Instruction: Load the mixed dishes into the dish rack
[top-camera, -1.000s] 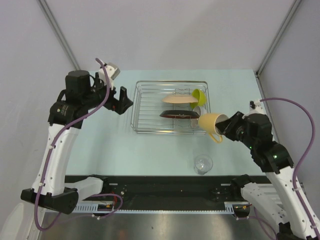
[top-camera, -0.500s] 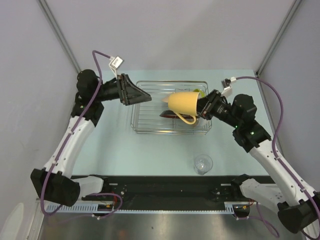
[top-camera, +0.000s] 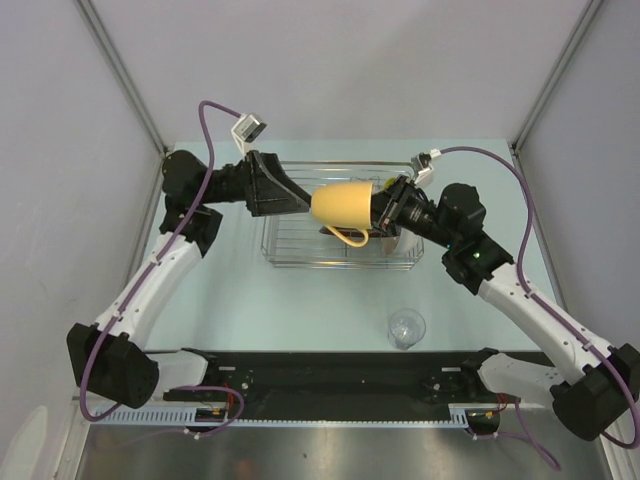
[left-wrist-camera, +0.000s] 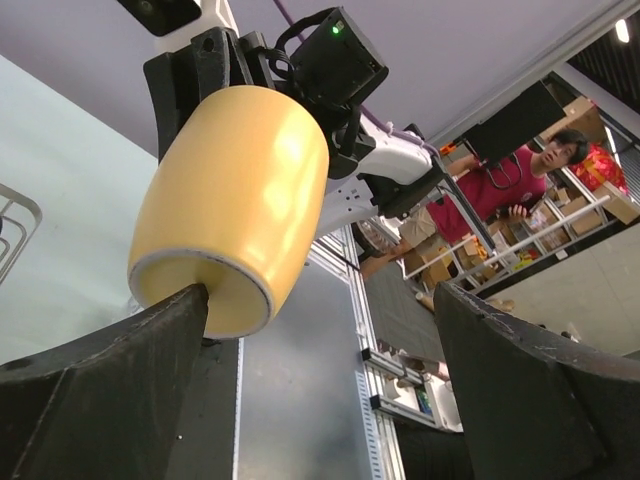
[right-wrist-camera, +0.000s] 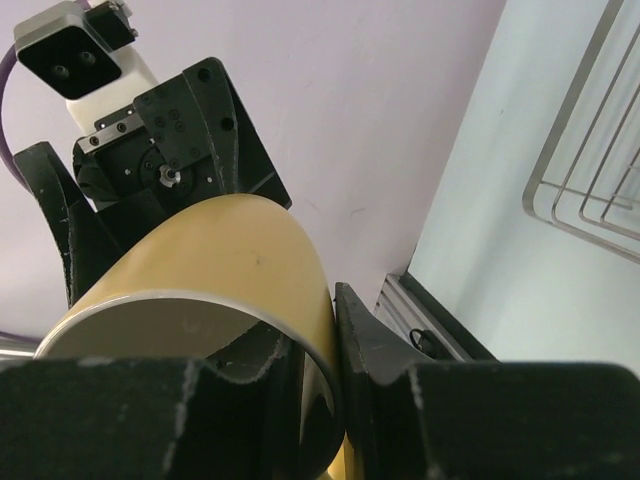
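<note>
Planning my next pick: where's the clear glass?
Top view: the clear glass stands on the table, right of centre near its front edge, off the near-right corner of the dish rack.

We see the yellow mug (top-camera: 345, 203) lying on its side in the air above the dish rack (top-camera: 290, 250). Its handle hangs down and its rim is pinched in the right gripper (top-camera: 385, 210). The rack is a silver wire basket with low sides, set on the pale bench (top-camera: 230, 300). Under the mug we make out the dark-red-rimmed plate (top-camera: 326, 231) and a sliver of the lime-green bowl (top-camera: 391, 186). The small clear glass (top-camera: 407, 327) stands upright on the bench, well apart from the rack.
</note>
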